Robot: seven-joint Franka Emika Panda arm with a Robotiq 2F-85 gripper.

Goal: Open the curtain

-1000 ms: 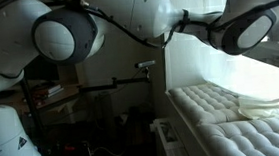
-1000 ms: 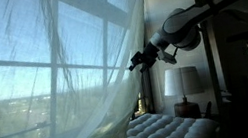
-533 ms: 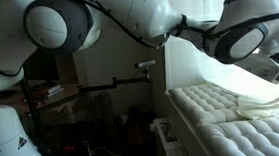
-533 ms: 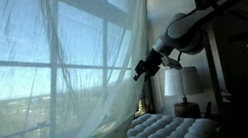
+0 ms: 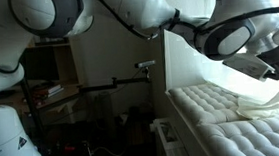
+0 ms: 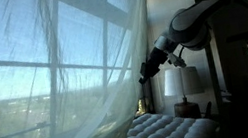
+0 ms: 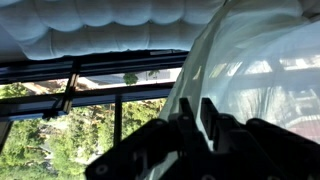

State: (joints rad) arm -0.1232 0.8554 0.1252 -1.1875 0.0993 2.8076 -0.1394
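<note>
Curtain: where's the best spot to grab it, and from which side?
Probably pinch the curtain at its free edge beside the lamp, near the gripper, coming from the room side. There the sheer fabric gathers into folds; elsewhere it hangs spread.

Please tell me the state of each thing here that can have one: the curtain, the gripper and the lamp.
curtain: drawn across most of the window, not yet open, edge gathered at the gripper.
gripper: appears partly open around the curtain's edge.
lamp: upright; cannot tell whether it is lit.
</note>
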